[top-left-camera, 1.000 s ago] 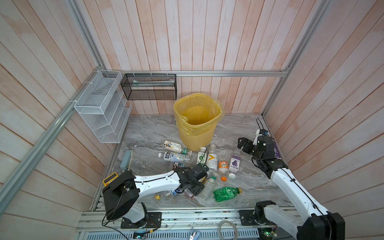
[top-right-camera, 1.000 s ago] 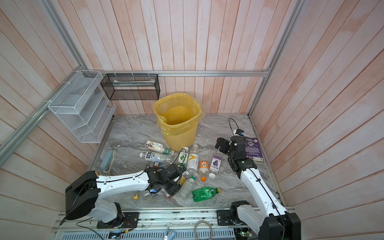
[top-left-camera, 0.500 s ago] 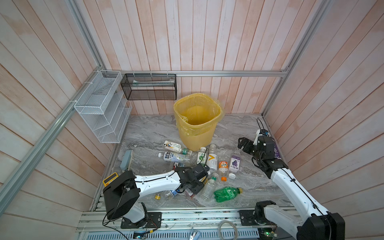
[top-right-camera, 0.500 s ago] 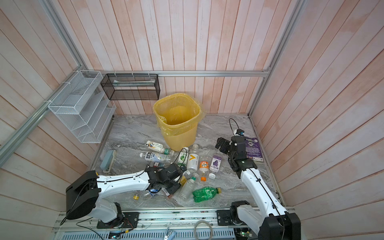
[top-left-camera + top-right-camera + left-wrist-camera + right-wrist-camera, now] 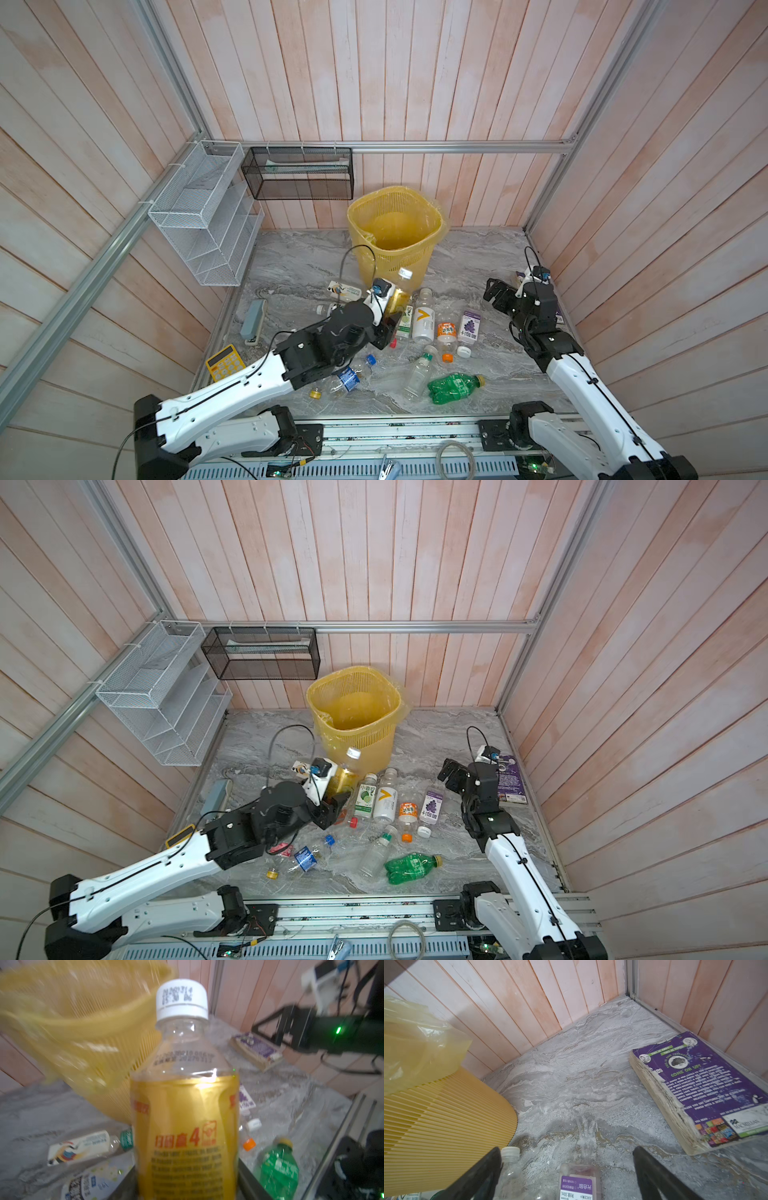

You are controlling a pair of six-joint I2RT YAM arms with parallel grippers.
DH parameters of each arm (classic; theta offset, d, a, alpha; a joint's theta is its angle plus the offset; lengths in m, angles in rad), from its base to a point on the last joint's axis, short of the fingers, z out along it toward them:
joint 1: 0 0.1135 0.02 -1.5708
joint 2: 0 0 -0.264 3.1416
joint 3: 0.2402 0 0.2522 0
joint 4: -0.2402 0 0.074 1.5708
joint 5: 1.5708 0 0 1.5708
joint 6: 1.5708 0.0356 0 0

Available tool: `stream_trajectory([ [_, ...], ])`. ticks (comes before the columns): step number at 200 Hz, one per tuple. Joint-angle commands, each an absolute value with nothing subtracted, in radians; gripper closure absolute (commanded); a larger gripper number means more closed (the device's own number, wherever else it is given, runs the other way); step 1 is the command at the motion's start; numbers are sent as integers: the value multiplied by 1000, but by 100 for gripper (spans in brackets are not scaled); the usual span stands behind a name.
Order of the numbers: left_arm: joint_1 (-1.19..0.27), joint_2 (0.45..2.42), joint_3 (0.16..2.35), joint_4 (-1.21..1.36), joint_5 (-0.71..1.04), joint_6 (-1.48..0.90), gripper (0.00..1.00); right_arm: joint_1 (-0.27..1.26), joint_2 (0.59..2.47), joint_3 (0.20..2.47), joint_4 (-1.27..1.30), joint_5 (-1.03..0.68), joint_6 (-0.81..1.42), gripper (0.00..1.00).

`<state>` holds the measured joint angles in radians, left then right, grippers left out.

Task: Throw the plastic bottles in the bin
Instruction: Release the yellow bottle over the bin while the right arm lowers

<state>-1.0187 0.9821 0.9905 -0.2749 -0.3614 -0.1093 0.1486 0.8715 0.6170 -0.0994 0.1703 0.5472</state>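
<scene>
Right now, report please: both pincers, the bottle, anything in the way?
Left pincer shut on gold-label bottle, cap up, beside the bin. Right pincer open, empty. Nothing seen blocking the way to the bin.

The bottle point(image 5: 182, 1047) was clear, glossy plastic, the bin point(image 5: 395, 259) ribbed yellow plastic lined with a thin, shiny bag point(image 5: 415, 1039), the floor point(image 5: 581, 1068) matt, veined grey stone, the walls point(image 5: 374, 83) pale matt wood planks, the rack point(image 5: 199, 216) white metal mesh, and the book point(image 5: 708, 1093) worn paper.
</scene>
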Motion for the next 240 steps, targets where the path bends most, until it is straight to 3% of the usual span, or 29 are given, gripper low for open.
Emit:
stream_trajectory([
  [1,-997,926,1039,62,-481,153,41,141,830,591,-67,228,543,1],
  [26,-981,938,1070,392,-449,378,41,137,792,581,-67,254,542,1],
  [45,-890,1007,1140,504,-345,389,39,137,774,586,-68,259,530,1],
  [87,-631,1330,1395,362,-58,86,36,136,774,609,-81,209,515,1],
  [125,-569,1630,1637,112,28,-40,22,135,768,610,-118,179,513,1],
  [137,-561,1677,1670,71,10,-48,13,137,757,617,-131,190,502,1],
  [151,-558,1674,1639,112,-19,-54,0,135,744,625,-145,208,487,1],
  [240,-574,1372,1357,234,-52,-42,0,135,774,664,-288,178,574,1],
])
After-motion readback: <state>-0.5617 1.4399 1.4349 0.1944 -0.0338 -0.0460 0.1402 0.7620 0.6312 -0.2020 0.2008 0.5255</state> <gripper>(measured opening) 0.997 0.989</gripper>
